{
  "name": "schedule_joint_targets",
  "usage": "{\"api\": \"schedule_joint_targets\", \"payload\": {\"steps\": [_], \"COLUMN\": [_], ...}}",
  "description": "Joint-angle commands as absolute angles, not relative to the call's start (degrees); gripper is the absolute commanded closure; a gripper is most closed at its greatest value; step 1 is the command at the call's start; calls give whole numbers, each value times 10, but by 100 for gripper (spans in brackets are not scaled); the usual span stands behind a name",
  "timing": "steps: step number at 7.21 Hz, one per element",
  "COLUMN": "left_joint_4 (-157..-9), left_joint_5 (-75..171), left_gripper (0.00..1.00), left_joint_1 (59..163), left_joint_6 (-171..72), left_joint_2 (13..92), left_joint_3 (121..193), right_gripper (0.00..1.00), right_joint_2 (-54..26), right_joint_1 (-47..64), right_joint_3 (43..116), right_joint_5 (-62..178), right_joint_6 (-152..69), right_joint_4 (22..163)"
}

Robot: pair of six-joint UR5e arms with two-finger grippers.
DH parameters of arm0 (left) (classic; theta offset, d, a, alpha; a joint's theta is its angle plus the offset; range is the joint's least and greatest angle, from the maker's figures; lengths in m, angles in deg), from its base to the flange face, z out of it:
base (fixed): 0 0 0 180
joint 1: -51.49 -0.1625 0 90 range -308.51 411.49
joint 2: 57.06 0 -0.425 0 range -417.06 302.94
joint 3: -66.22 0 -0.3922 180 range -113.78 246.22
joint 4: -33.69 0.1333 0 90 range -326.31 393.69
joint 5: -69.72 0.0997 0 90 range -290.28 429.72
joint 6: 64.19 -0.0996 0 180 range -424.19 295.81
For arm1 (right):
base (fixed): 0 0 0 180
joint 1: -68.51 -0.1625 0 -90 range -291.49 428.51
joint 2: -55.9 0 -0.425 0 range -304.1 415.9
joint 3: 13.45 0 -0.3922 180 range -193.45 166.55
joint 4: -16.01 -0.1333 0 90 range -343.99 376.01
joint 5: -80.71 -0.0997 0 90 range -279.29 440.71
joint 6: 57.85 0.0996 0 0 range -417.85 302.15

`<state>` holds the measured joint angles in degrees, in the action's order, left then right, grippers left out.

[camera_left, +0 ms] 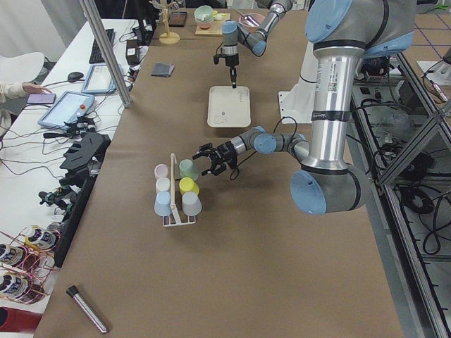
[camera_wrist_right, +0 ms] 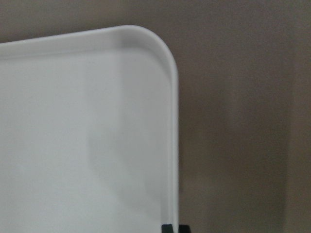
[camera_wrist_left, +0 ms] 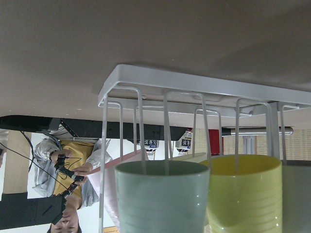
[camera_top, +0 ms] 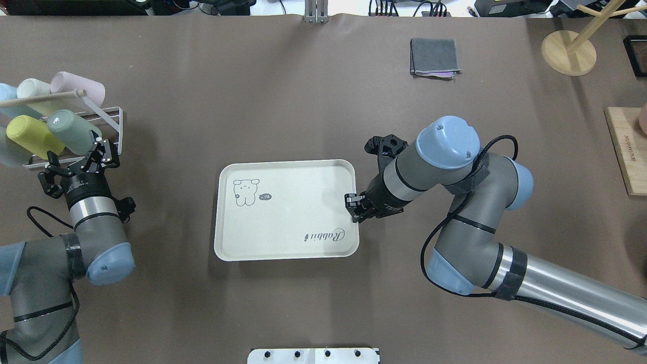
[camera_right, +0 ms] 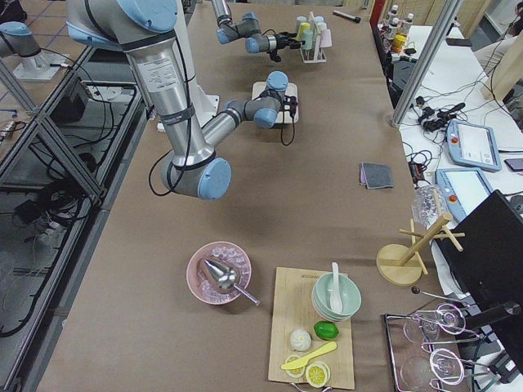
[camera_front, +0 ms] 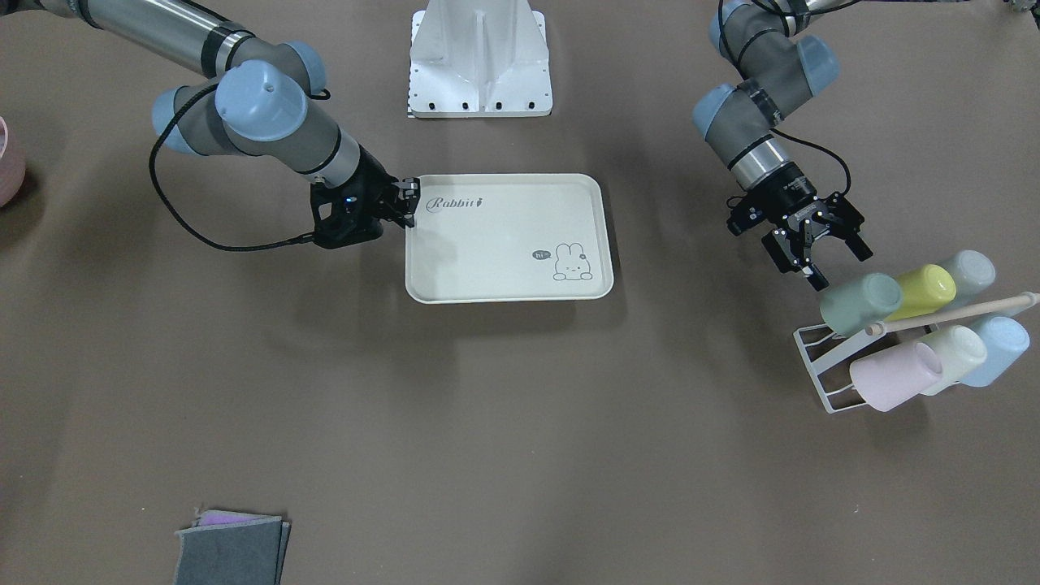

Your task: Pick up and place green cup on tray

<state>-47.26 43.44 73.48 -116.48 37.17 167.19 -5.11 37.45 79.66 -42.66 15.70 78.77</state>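
The green cup (camera_front: 861, 302) hangs upside down on a white wire rack (camera_front: 821, 370), next to a yellow-green cup (camera_front: 926, 291). It also shows in the overhead view (camera_top: 73, 131) and fills the lower middle of the left wrist view (camera_wrist_left: 163, 194). My left gripper (camera_front: 837, 264) is open and empty, just short of the green cup's base. The cream tray (camera_front: 504, 276) is held empty just above mid-table. My right gripper (camera_front: 409, 203) is shut on the tray's rim (camera_wrist_right: 172, 145) at the corner beside the "Rabbit" print.
The rack also holds pink (camera_front: 894, 375), cream, pale blue and grey-blue cups under a wooden handle (camera_front: 959, 313). A folded grey cloth (camera_top: 434, 56), a wooden stand (camera_top: 568, 50) and a cutting board (camera_top: 627, 151) lie at the far right. The robot base (camera_front: 479, 61) stands behind the tray.
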Motion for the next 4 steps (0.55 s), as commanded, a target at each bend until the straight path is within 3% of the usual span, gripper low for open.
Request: {"api": "schedule_joint_targets", "payload": {"steps": [1,3,4], "left_joint_4": [-483,-484,-483], "left_joint_5": [434,434,433], "left_gripper": [2,2,2], "left_joint_1": [747,758,762], "left_joint_6": [-1165,-1164,-1164], "left_joint_2": [388,406,408], "left_joint_3": [1643,1623,1618], "right_gripper": [100,100,86], "right_joint_2": [-33,-33,-35], "right_joint_1": [380,379,375], "right_joint_3": [774,770,770], "right_joint_5": [-424,-424,-425], "right_joint_6": [157,186,186], "right_joint_4": [787,788,788]}}
